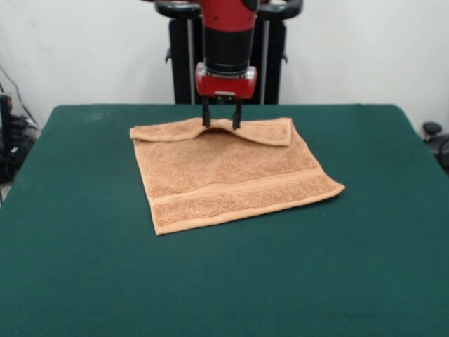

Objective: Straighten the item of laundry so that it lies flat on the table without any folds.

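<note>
The orange-tan towel (228,175) lies on the dark green table (224,281), a little beyond its middle. Its far edge is folded over toward the camera in a narrow strip (270,131), and a woven band stripe runs near its near edge. My gripper (222,125) comes straight down from the red and black arm and stands at the far folded edge. Its two black fingers (206,116) are fully open, with a raised ridge of the fold between them. They do not pinch the cloth.
The robot's black pedestal (228,63) stands behind the table's far edge. Cables and dark equipment (10,133) sit off the table at the left, and a small black object (431,130) at the right.
</note>
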Controlling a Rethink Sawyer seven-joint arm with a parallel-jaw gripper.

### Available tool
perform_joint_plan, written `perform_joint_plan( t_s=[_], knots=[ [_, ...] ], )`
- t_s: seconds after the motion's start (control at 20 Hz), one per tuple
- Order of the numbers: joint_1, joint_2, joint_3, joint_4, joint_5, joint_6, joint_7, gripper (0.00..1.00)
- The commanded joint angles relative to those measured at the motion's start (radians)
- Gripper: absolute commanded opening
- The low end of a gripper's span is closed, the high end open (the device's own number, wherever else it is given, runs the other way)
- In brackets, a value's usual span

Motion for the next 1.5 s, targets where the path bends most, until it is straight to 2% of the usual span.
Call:
perform_joint_plan(
  t_s=[0.05, 0.85, 1.5],
  knots=[
    [0.017, 0.004, 0.047, -0.091, 0.051, -0.011, 0.110, 1.00],
    [0.027, 0.028, 0.057, -0.150, 0.063, 0.023, 0.105, 1.00],
    [0.105, 0.091, -0.004, -0.176, 0.088, -0.035, 0.154, 1.00]
  ],
)
